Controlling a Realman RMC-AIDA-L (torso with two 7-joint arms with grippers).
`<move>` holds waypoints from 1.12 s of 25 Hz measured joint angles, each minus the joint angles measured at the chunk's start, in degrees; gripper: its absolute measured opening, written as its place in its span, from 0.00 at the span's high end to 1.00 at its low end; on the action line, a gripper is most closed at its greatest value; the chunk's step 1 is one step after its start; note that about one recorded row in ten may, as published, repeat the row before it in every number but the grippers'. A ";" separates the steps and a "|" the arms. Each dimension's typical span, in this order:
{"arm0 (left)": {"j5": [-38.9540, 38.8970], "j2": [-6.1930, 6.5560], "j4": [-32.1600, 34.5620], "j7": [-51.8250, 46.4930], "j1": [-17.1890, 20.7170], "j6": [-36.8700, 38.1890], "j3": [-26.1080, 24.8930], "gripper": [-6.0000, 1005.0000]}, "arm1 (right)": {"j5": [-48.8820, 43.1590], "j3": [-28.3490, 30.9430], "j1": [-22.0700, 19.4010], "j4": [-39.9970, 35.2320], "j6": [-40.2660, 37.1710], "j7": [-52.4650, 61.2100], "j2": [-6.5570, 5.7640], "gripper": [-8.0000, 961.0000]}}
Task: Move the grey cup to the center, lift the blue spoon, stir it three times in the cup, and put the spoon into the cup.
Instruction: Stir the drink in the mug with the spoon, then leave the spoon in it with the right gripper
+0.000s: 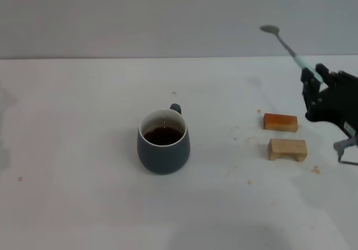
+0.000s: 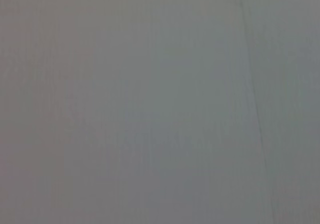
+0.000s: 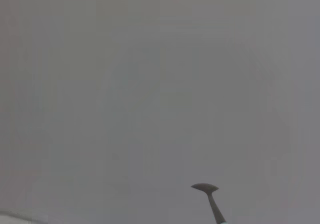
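The grey cup [image 1: 163, 142] stands upright near the middle of the white table [image 1: 84, 121], handle to the back, with dark brown liquid inside. My right gripper [image 1: 314, 83] is at the right edge of the head view, raised above the table, shut on the pale blue handle of the blue spoon [image 1: 286, 46]. The spoon points up and to the left, its metal bowl high against the wall. Its bowl also shows in the right wrist view [image 3: 206, 189]. My left gripper is out of view; the left wrist view shows only a plain grey surface.
Two small wooden blocks lie right of the cup: an orange-brown one [image 1: 280, 122] and a paler one [image 1: 287, 149] in front of it. Small crumbs dot the table around them. A grey wall stands behind the table.
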 joint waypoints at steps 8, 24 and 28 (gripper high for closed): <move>0.00 -0.30 -0.01 0.82 -0.27 -1.14 -0.96 1.00 | -15.46 12.51 7.14 11.82 28.16 15.05 1.65 0.83; 0.00 -1.22 -0.53 1.90 -0.25 -1.24 -1.65 1.00 | -19.14 28.02 35.05 12.60 69.23 29.86 1.62 0.83; 0.01 -1.24 -0.61 1.90 -0.19 -1.24 -1.73 1.00 | -18.19 29.97 39.20 10.70 74.34 31.73 1.72 0.83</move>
